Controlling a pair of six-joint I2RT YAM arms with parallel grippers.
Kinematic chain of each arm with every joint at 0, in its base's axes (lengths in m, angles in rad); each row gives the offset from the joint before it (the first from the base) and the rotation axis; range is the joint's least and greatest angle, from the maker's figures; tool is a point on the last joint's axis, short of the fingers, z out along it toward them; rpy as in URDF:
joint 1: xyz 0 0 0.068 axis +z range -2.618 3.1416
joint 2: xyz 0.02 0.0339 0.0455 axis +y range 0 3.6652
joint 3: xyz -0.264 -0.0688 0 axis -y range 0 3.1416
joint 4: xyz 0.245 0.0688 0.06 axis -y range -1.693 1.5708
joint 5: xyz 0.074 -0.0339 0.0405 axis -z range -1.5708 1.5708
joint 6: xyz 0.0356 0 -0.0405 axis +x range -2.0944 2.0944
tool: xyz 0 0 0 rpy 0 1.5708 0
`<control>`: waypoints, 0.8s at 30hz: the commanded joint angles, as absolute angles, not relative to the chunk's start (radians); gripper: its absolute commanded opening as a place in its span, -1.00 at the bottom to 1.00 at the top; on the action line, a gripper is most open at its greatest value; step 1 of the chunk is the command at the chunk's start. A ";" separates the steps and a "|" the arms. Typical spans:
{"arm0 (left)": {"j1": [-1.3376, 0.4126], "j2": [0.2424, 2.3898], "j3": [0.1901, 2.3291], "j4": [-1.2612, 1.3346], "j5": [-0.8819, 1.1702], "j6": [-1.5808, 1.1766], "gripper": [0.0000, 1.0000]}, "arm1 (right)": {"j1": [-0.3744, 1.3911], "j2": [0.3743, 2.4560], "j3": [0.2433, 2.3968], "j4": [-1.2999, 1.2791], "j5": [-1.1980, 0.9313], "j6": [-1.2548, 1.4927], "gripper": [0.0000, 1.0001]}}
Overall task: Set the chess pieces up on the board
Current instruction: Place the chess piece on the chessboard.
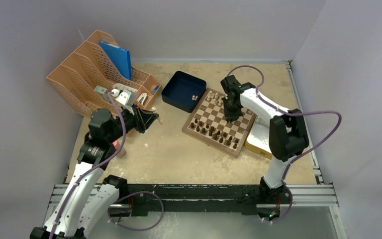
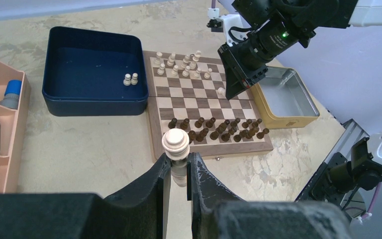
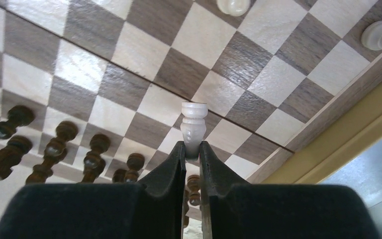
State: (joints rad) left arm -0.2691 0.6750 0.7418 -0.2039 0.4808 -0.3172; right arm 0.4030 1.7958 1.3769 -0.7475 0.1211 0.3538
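The board (image 1: 206, 143) lies right of the table's middle. Several cream chess pieces (image 2: 181, 64) stand on its far rows, and dark pieces (image 2: 219, 129) fill its near rows. Two more cream pieces (image 2: 131, 79) stand in the blue tray. My left gripper (image 2: 179, 167) hovers over the bare table left of the board, shut on a cream piece (image 2: 175, 142) with its round base toward the camera. My right gripper (image 3: 192, 149) hangs over the board's (image 3: 144, 45) right side, opening around a cream piece (image 3: 193, 124) at its narrow end.
A dark blue tray (image 1: 179, 92) sits against the board's far left corner. A shiny metal tray (image 2: 283, 94) lies along the board's right side. An orange file organizer (image 1: 94, 69) with small items stands at the back left, behind the left arm.
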 commanded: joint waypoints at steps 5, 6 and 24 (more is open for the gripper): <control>-0.279 0.674 0.746 -0.170 0.471 -0.292 -1.00 | 0.376 1.796 1.399 -0.739 0.143 0.338 -0.65; -0.279 0.674 0.746 -0.170 0.471 -0.291 -1.00 | 0.374 1.794 1.399 -0.738 0.138 0.336 -0.64; -0.279 0.668 0.746 -0.175 0.468 -0.291 -1.00 | 0.364 1.779 1.398 -0.717 0.172 0.348 -0.62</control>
